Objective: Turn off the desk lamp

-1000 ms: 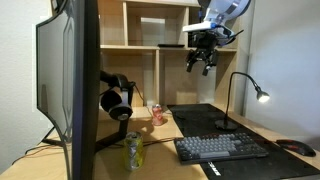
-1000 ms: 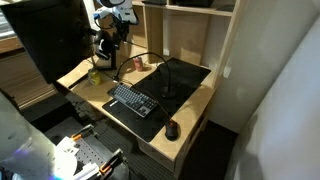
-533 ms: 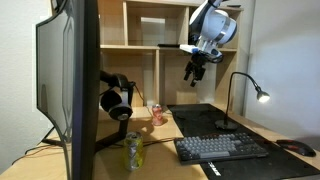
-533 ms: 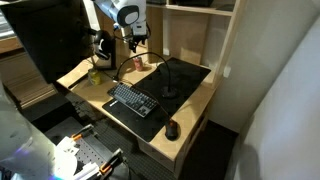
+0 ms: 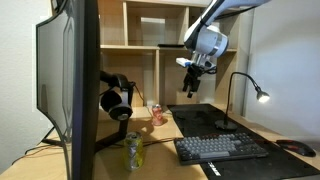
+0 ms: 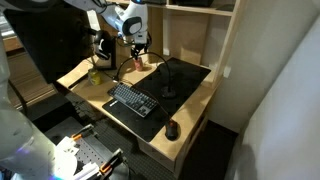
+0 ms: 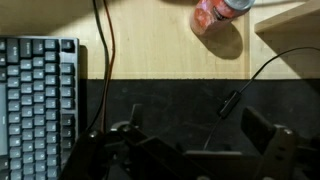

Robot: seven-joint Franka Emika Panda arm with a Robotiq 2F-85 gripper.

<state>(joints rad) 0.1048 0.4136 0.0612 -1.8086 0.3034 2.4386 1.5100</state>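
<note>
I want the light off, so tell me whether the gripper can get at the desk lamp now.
Probably yes: the gripper hangs in free air over the desk, the lit desk lamp stands off to one side, and nothing shows between them.

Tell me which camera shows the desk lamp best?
In an exterior view the desk lamp shows best: stem, arch and lit head stand clear against the wall. In an exterior view from above, the desk lamp is just a dark shape on the mat. The wrist view shows perhaps its thin cord.
</note>
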